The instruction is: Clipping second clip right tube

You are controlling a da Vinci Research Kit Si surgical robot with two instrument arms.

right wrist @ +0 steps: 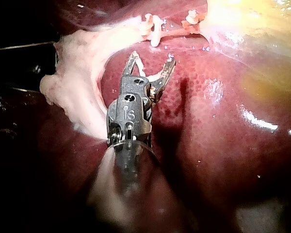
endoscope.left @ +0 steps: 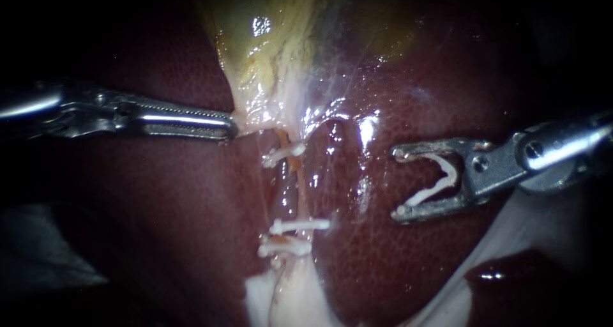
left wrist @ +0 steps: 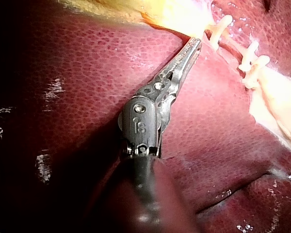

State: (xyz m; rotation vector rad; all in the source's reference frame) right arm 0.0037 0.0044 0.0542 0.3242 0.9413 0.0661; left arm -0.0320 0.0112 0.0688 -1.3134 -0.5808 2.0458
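Note:
My left instrument [endoscope.left: 230,128] comes in from the left, its serrated jaws shut on pale tissue at the neck of the yellow gallbladder [endoscope.left: 268,33]; the left wrist view shows the tip [left wrist: 198,42] at that same tissue. Below it thin tubes [endoscope.left: 292,180] run down, carrying three white clips [endoscope.left: 284,154] [endoscope.left: 300,225] [endoscope.left: 281,247]. I cannot tell which tube each clip sits on. My right instrument [endoscope.left: 397,184] hovers over the liver to the right of the tubes. Its jaws stand wide apart, holding an open white clip [endoscope.left: 440,180]. In the right wrist view its jaws [right wrist: 152,58] stop short of the clipped tubes.
Dark red liver [endoscope.left: 415,269] surrounds the tubes on both sides. Pale white tissue [endoscope.left: 287,295] spreads out below the lowest clip, and a white band [endoscope.left: 549,237] lies under my right instrument's shaft.

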